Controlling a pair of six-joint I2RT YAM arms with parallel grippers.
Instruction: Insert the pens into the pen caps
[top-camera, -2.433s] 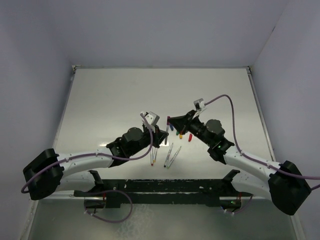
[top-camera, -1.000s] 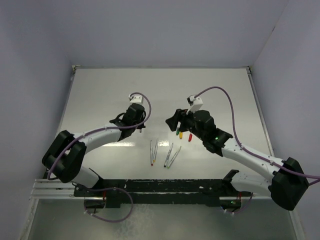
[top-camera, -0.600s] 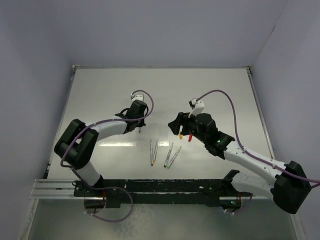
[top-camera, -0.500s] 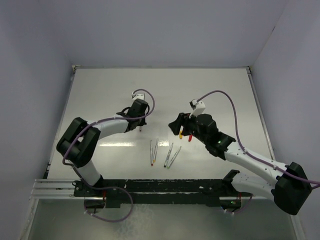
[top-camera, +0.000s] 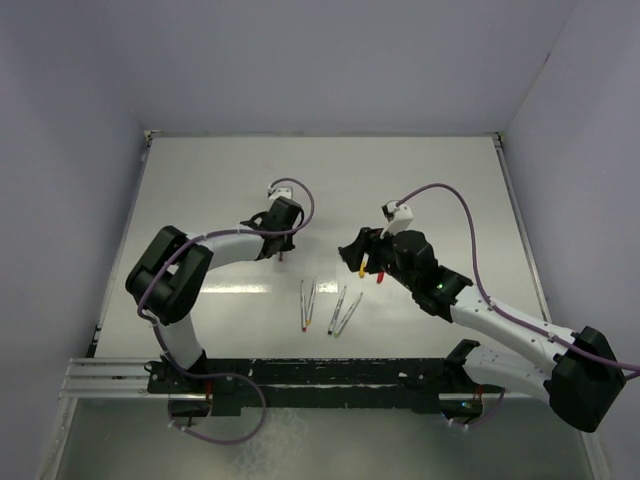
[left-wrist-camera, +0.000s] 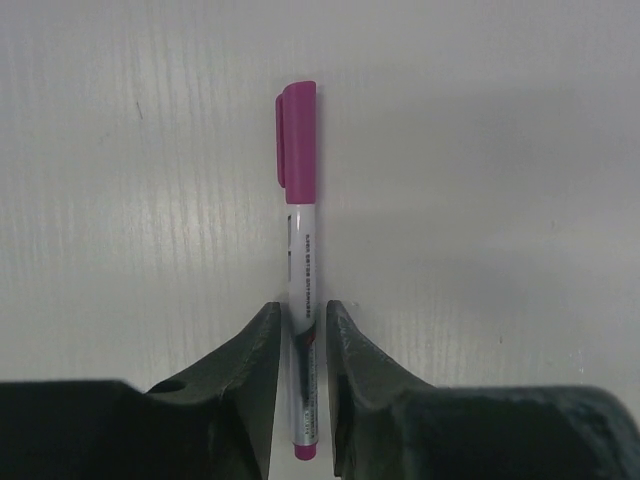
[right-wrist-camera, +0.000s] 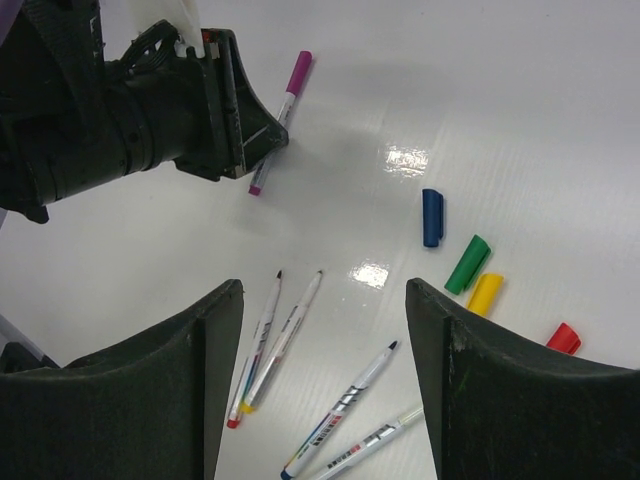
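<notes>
A white pen with the purple cap (left-wrist-camera: 297, 135) on it lies flat on the table. Its barrel runs between the fingers of my left gripper (left-wrist-camera: 301, 310), whose jaws stand slightly apart from it on both sides, so the gripper is open. The right wrist view shows the same capped pen (right-wrist-camera: 280, 115) beside the left gripper (right-wrist-camera: 262, 140). My right gripper (right-wrist-camera: 322, 288) hangs wide open and empty above several uncapped pens (right-wrist-camera: 285, 335). The blue cap (right-wrist-camera: 432, 217), green cap (right-wrist-camera: 468, 263), yellow cap (right-wrist-camera: 486, 293) and red cap (right-wrist-camera: 563, 338) lie loose to their right.
From above, the left arm (top-camera: 225, 242) curls far over the table's middle left. The uncapped pens (top-camera: 307, 303) lie near the front centre, with the yellow cap (top-camera: 361, 270) and red cap (top-camera: 381, 277) beside the right gripper (top-camera: 352, 250). Walls enclose the white table (top-camera: 220, 180).
The left arm has swung further back and left with the purple-capped pen and set it down; its jaws have parted from the barrel. The right arm has barely shifted.
</notes>
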